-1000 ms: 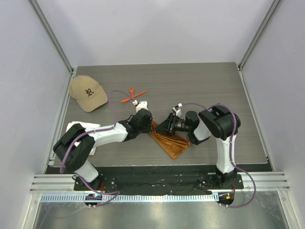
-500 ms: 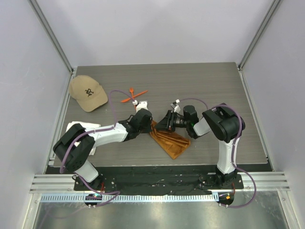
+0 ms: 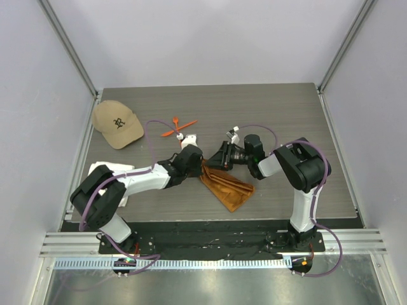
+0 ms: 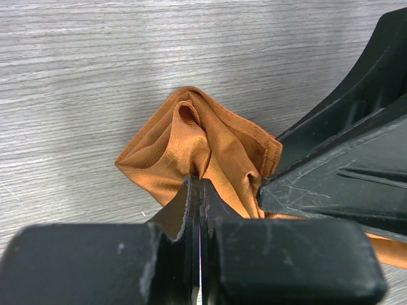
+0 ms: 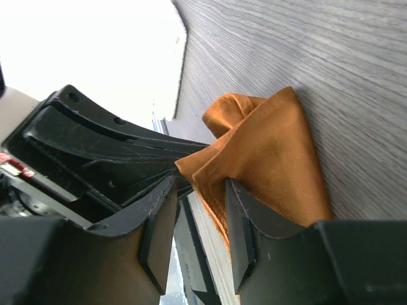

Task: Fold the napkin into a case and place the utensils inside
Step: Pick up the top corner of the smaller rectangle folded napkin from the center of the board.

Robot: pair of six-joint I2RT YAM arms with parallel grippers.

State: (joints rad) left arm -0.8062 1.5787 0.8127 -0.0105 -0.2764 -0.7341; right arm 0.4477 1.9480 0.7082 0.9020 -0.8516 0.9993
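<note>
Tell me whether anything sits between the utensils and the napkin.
Yes. The left end effector, shut on a corner of the napkin, sits with its wrist directly between the utensils and the cloth.

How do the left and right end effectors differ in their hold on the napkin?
The left end effector is shut, pinching a fold of the napkin; the right end effector is open, the napkin's edge between its fingers. The left reaches in from the left, the right from the right. Both meet at the napkin's far end.
</note>
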